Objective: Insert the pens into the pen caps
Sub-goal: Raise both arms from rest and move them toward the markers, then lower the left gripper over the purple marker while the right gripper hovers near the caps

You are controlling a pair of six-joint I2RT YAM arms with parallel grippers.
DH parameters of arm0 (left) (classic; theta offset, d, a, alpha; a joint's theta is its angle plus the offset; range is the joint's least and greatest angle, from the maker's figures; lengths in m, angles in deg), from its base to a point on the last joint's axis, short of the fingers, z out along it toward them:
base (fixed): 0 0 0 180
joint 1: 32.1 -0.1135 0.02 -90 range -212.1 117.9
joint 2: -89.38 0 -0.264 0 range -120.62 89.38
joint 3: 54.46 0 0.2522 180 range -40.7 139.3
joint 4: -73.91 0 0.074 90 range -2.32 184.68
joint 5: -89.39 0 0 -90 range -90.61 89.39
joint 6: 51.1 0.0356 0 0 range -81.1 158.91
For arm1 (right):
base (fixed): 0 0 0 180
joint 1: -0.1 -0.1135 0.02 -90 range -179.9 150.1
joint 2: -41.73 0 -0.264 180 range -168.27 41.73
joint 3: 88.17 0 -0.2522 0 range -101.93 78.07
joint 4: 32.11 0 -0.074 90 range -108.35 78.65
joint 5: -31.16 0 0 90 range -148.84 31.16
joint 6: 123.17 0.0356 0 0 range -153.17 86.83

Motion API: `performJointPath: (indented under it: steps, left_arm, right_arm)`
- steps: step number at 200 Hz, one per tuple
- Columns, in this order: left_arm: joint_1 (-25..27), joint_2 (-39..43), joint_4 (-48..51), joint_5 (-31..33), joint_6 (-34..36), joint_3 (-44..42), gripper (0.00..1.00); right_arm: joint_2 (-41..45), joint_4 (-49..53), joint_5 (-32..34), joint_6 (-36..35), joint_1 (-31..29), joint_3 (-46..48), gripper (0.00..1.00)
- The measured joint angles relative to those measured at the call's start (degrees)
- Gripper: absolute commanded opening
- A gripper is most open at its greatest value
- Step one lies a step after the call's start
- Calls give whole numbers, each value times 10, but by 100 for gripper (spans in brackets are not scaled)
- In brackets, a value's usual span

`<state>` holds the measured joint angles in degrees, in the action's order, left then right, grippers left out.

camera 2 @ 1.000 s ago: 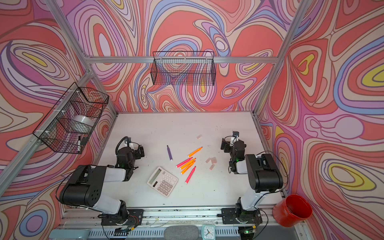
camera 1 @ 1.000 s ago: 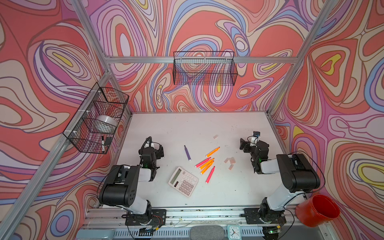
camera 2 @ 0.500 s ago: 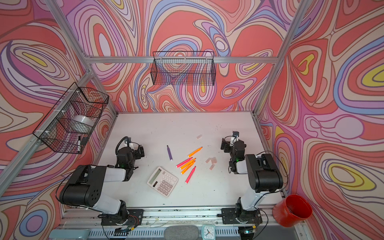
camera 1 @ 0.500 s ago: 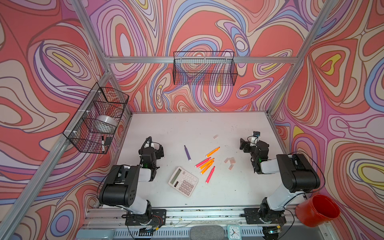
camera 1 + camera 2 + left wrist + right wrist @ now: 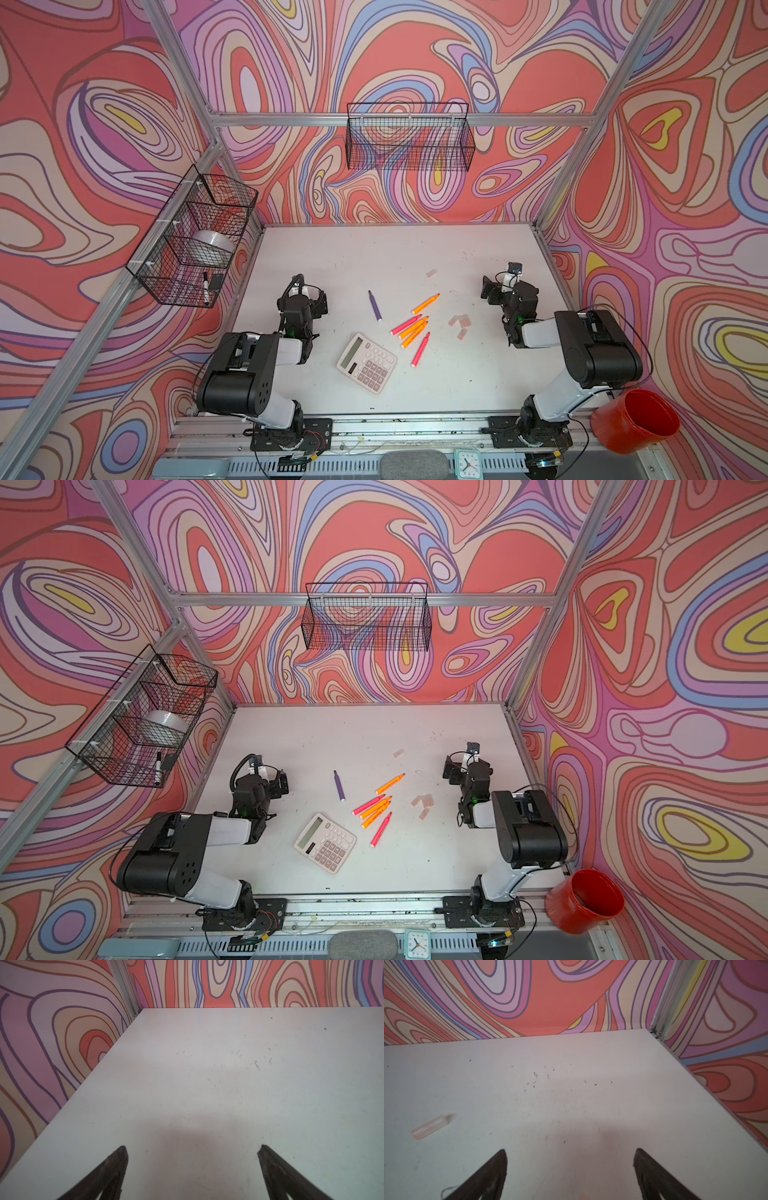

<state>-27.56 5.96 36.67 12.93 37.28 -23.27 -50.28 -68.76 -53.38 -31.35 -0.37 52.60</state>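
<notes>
Well, pens [image 5: 425, 304], calculator [image 5: 367, 363] — lettering too small

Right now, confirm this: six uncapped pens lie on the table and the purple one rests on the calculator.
Not quite. The purple pen lies on the bare table, apart from the calculator and beyond it, as both top views show. The six pens are indeed uncapped on the table.

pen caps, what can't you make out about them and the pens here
- Cap cluster, both top views: too small to count or find open ends.
- Lone cap, right wrist view: blurred, open end unclear.
- Pens: outside both wrist views.
- Left gripper, right gripper: fingers cut off by the frame edge in the wrist views.
</notes>
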Motion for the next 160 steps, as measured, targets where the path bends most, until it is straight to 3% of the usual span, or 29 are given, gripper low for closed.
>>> performJointPath:
  steps: [35, 72, 94, 131, 160]
  left_arm:
    - [31, 180, 108, 17, -14, 2, 100]
    - [31, 327, 269, -47, -111, 92, 100]
    - [32, 359, 373, -99, -171, 129, 100]
    - [33, 376, 529, -179, -229, 159, 100]
    - [33, 383, 628, -158, -278, 207, 100]
  right_arm:
    - [134, 84, 40, 49, -7, -10, 98]
    - [214, 309, 31, 210, -7, -135, 98]
    - [243, 412, 23, 266, -7, -179, 98]
    - [325, 484, -16, 288, -7, -132, 98]
    - [332, 493, -46, 292, -7, -105, 98]
